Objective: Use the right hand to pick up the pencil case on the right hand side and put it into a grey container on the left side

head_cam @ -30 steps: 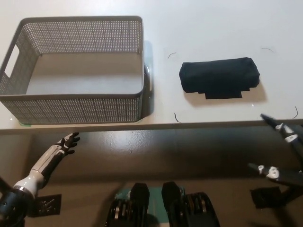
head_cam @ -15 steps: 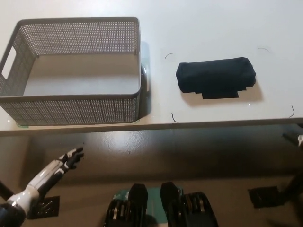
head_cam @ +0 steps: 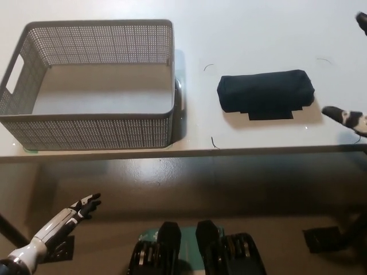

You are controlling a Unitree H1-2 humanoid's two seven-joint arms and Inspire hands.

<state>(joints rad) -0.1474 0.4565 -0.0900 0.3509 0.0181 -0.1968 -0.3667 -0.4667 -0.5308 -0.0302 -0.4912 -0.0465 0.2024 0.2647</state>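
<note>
One grey perforated container (head_cam: pixel 92 86) stands on the left part of the white table (head_cam: pixel 258 34), its inside bare, with a cut-out handle in its left wall. One black pencil case (head_cam: pixel 265 93) lies on its side on the right part of the table, well apart from the container and near the front edge; a flat black flap pokes out from under its near side. A few thin dark curved marks show on the tabletop around the case. The black right hand (head_cam: pixel 347 118) shows only in part at the right edge of the picture, just beside the right end of the case and not touching it; so little of it is in view that I cannot tell how its fingers stand. Half a second ago it sat lower, below the table edge; now it is at table level. The white left hand (head_cam: pixel 80 207) rests low at the lower left, below the table, fingers loosely spread and holding nothing, much as before. The case and the container have not moved on the table.
</note>
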